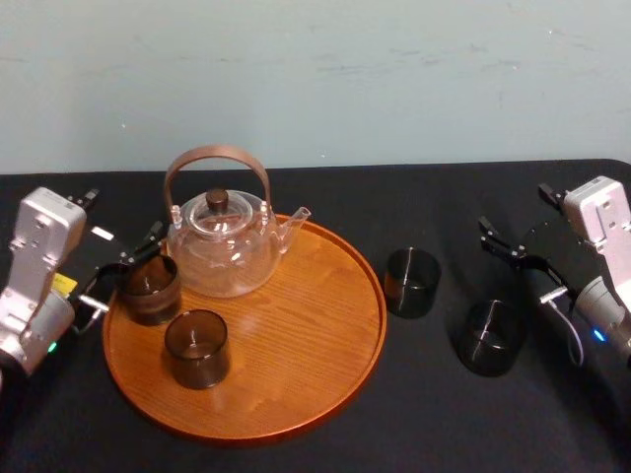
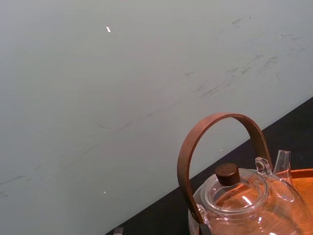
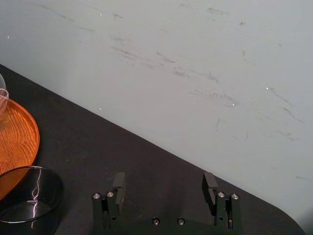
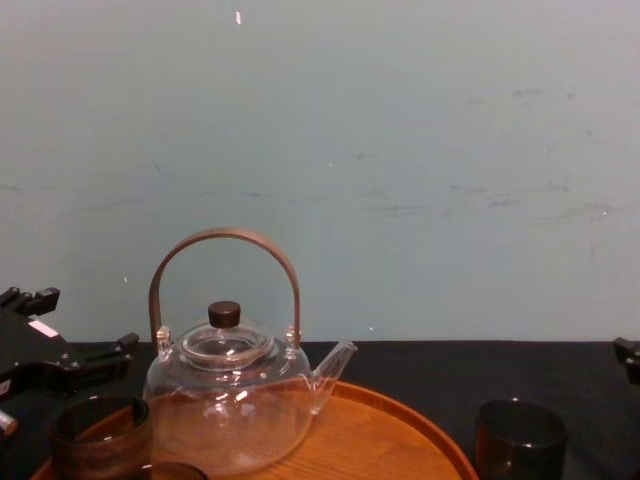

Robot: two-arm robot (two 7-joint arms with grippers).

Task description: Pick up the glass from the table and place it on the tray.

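The glass (image 1: 488, 338) is standing on the black counter (image 1: 424, 414), right of the tray (image 1: 296, 325), beyond a second tumbler (image 1: 411, 282). Light, slick and breakable, it is likely wanting a gentle squeeze across its straight walls. The right hand (image 1: 518, 264) is hovering just behind it, spread wide and empty. The left hand (image 1: 123, 268) is gaping beside a third tumbler (image 1: 150, 288) on the tray.

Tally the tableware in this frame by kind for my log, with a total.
Smoky glass tumblers: 4 (2 inside the rim of the tray, 2 on the table to its right)
Clear glass teapot with an arched wooden handle: 1
Round wooden tray: 1
Total: 6
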